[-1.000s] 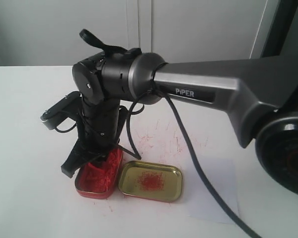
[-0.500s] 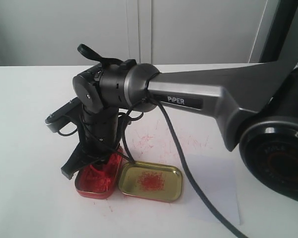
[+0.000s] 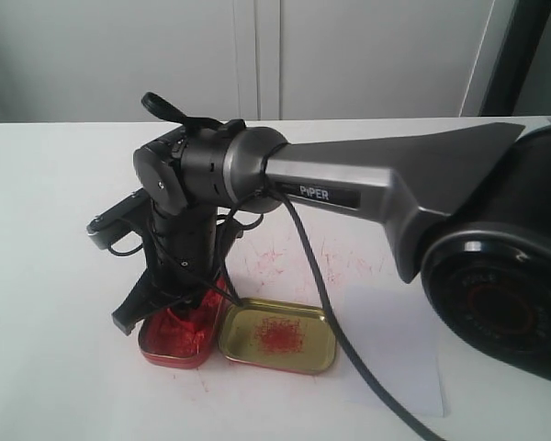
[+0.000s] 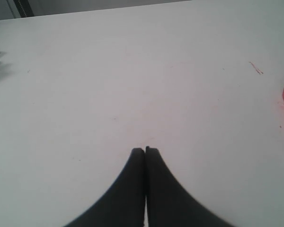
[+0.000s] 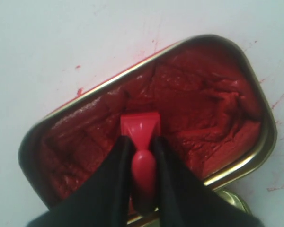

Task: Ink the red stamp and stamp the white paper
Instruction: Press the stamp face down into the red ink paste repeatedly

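The red stamp (image 5: 139, 124), bright glossy plastic with a square block base and a rounded knob handle, stands base-down in the paste inside the red ink tin (image 3: 170, 356), with the right pincer (image 5: 142, 142) clamped on its handle. Touching the tin lies a gold lid (image 3: 323, 363), and the white paper (image 3: 395, 354) lies beyond that lid. The left pincer (image 4: 145, 151), tips together and empty, sits over bare surface (image 4: 132, 71), apart from the tin.

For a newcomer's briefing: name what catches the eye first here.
The right gripper, reaching across to the exterior view's left, holds the red stamp down in the open tin of red ink paste. Beside the tin lies a gold lid, smeared red, with the white paper further right. The left gripper is shut above the table.
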`<control>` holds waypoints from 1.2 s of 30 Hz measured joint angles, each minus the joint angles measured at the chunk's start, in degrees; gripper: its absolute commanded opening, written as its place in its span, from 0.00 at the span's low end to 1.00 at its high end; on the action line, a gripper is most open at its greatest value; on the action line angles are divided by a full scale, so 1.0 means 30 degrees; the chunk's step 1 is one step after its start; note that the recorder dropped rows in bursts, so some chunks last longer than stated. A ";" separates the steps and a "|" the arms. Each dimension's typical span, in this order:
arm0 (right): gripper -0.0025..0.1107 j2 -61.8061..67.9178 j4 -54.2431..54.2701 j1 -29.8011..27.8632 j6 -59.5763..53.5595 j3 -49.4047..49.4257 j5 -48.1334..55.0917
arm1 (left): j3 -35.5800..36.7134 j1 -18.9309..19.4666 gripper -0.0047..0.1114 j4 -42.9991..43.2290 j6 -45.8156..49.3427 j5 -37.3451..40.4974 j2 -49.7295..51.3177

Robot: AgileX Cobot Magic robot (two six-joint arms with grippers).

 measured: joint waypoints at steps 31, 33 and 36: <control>0.02 -0.0633 -0.1327 0.0000 0.1342 0.0206 0.0027 | 0.0000 0.0000 0.04 0.0000 0.0000 0.0000 0.0000; 0.02 -0.0733 -0.1371 0.0000 0.1354 0.0206 -0.0046 | 0.0000 0.0000 0.04 0.0000 0.0000 0.0000 0.0000; 0.02 -0.0760 -0.1371 0.0000 0.1515 0.0206 -0.0077 | 0.0000 0.0000 0.04 0.0000 0.0000 0.0000 0.0000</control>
